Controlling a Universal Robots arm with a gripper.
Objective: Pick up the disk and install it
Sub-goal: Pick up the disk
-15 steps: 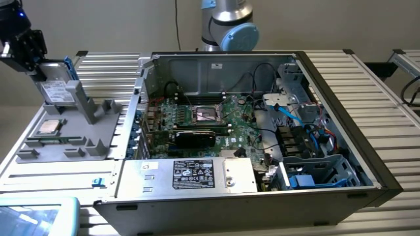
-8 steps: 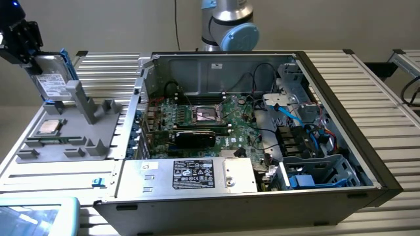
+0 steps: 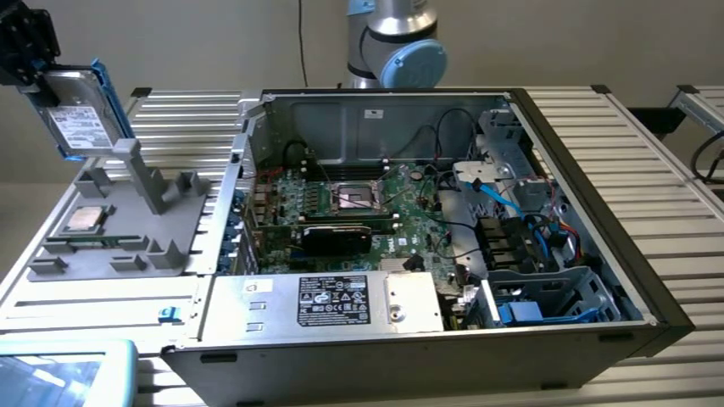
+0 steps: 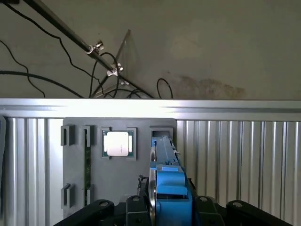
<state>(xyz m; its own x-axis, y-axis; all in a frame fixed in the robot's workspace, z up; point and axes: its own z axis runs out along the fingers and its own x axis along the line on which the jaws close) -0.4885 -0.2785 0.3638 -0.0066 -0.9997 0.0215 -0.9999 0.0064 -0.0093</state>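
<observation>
The picking-up step looks done, or nearly done, and the installing is not yet begun. In the exterior view the claw (image 3: 40,72) stands high at the exterior view's left and holds the disk (image 3: 85,114) on its edge, a little tilted, with the white label facing the camera and a blue rail along the right-hand side. The jaws are about half open and pressed on the two flat faces of the disk; the wrist view shows this too, with the blue rail running out between the black fingers (image 4: 136,207). The disk hangs over the grey holder (image 3: 114,254), and its low end is near the top of the tall post of this holder; I cannot tell whether it is fully free from it. A small square chip (image 3: 83,219) lies in the holder and is not touched. The open computer case (image 3: 616,229) stands on the counter (image 3: 656,170) beside the holder, on the exterior view's right of it. In my judgement the place for the disk is the metal cage (image 3: 565,292) in the near corner of the case at the exterior view's right. Installing calls for carrying the disk across the case wall, turning it so the rails match the cage, and avoiding the blue cables (image 3: 498,199) close by.
</observation>
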